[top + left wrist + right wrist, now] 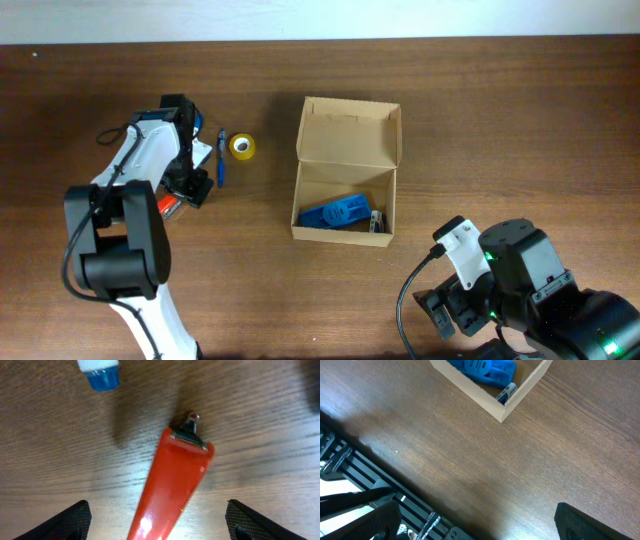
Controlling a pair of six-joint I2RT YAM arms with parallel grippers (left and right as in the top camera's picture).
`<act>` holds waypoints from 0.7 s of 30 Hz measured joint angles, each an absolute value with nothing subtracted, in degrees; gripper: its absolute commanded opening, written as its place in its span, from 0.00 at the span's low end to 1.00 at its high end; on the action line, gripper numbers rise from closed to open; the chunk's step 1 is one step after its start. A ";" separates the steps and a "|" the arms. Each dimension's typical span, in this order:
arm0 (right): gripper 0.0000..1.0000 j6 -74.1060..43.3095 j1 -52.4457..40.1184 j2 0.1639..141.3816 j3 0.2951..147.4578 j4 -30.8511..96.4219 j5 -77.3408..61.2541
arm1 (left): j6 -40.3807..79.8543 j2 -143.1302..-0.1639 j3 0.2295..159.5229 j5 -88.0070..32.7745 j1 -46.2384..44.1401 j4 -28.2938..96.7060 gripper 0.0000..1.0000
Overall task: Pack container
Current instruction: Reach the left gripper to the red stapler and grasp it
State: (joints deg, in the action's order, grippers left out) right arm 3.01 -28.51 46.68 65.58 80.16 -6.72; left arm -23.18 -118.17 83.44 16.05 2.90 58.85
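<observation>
The tan cardboard container (pixel 345 180) stands open at mid-table with its flap lid up at the back. A blue object (pixel 337 213) and a small item lie inside; the box corner also shows in the right wrist view (pixel 502 407). My left gripper (pixel 160 522) is open, its fingers on either side of a red utility knife (pixel 172 480) lying on the table; in the overhead view it is at the left (pixel 192 190). My right gripper (pixel 480 525) is open and empty over the table's front edge, at the lower right of the overhead view (pixel 450 310).
A yellow tape roll (pixel 241 147) and a blue pen (pixel 221 158) lie left of the box. A blue-capped white item (pixel 100 372) lies just beyond the knife. The table's front edge and a black rack (pixel 365 485) are under the right gripper.
</observation>
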 measured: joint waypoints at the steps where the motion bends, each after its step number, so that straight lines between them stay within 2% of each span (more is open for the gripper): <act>1: 0.99 3.01 -28.51 46.65 65.58 80.16 -6.72 | -23.18 -118.63 83.44 15.77 3.11 58.43 0.85; 5: 0.99 3.01 -28.51 46.68 65.58 80.16 -6.74 | -23.44 -119.96 83.85 13.43 3.42 57.10 0.84; 8: 0.99 3.03 -28.51 46.65 65.58 80.14 -6.72 | -23.88 -120.14 83.90 10.00 3.90 56.51 0.59; 11: 0.99 3.03 -28.51 46.68 65.58 80.14 -6.72 | -24.32 -120.33 83.94 7.42 4.49 56.51 0.40; 13: 0.99 3.03 -28.51 46.65 65.58 80.16 -6.72 | -24.32 -120.44 83.94 6.57 4.64 56.53 0.31; 15: 0.99 3.05 -28.51 46.68 65.58 80.16 -6.72 | -24.25 -120.44 83.94 6.11 4.67 56.69 0.29; 17: 0.99 3.03 -28.51 46.68 65.58 80.16 -6.74 | -24.25 -120.44 83.94 5.98 4.69 56.75 0.15; 20: 0.99 3.05 -28.51 46.68 65.58 80.16 -6.72 | -24.03 -120.46 83.94 5.93 4.71 56.93 0.03; 21: 0.99 3.05 -28.51 46.65 65.58 80.16 -6.72 | -23.73 -120.46 83.94 5.93 4.69 56.95 0.02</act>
